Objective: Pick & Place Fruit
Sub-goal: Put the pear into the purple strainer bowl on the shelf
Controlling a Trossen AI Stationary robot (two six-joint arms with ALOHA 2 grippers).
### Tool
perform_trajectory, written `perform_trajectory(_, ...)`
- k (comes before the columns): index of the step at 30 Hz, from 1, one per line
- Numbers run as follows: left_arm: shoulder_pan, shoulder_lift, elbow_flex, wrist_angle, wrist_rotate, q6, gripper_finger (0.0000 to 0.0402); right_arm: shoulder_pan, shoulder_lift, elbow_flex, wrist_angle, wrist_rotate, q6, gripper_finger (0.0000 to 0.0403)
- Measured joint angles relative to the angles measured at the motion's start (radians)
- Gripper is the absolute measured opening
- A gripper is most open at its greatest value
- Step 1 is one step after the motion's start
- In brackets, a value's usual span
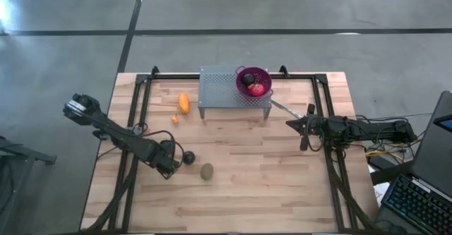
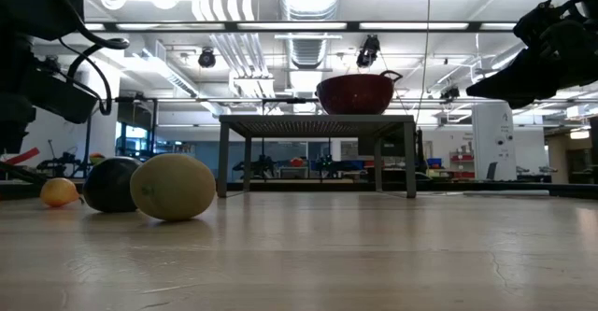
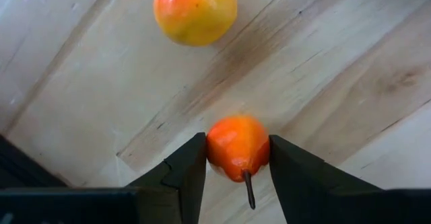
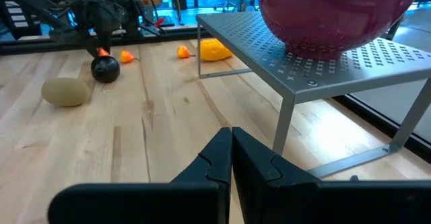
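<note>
The left arm reaches in from the table's left edge and slants toward the middle, its hand (image 1: 171, 166) low over the front-left part of the table (image 1: 282, 185). In the left wrist view its two fingers (image 3: 185, 173) pinch a small orange fruit with a dark stem (image 3: 237, 150), one finger on each side, with the wood just behind it and an orange-yellow ball (image 3: 195, 9) lying farther off. Just beside this hand sits a black round (image 1: 188, 158), and close to that a brown-green oval (image 1: 206, 171); the low view shows the oval (image 2: 173, 187) in front, partly covering the black round (image 2: 112, 184). Toward the back left, near the metal rack (image 1: 219, 94), an elongated orange fruit (image 1: 183, 103) lies on the wood, with a small orange ball (image 1: 174, 119) near it on the front side. The rack stands at the back middle and carries a purple bowl (image 1: 244, 76) on its right end; inside are a red fruit (image 1: 257, 89) and something dark that is hard to make out. A thin silver utensil (image 1: 282, 109) lies on the table between the rack's right leg and the right hand (image 1: 302, 128). The right arm stretches level from the right edge toward the middle, and its hand is held above the wood with the fingers (image 4: 215, 158) pressed together, pointing toward the left half.
</note>
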Motion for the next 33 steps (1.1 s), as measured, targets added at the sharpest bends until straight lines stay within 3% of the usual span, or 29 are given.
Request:
perform_trajectory(19,0.000,-0.018,0.068,-0.001,0.010,0.094,0.0156,0.000,0.000,0.000,0.000,0.000,0.001,0.0008)
perform_trajectory(33,0.000,-0.019,0.197,0.001,-0.168,0.258,0.0156,0.000,0.000,0.000,0.000,0.000,0.004,0.0008)
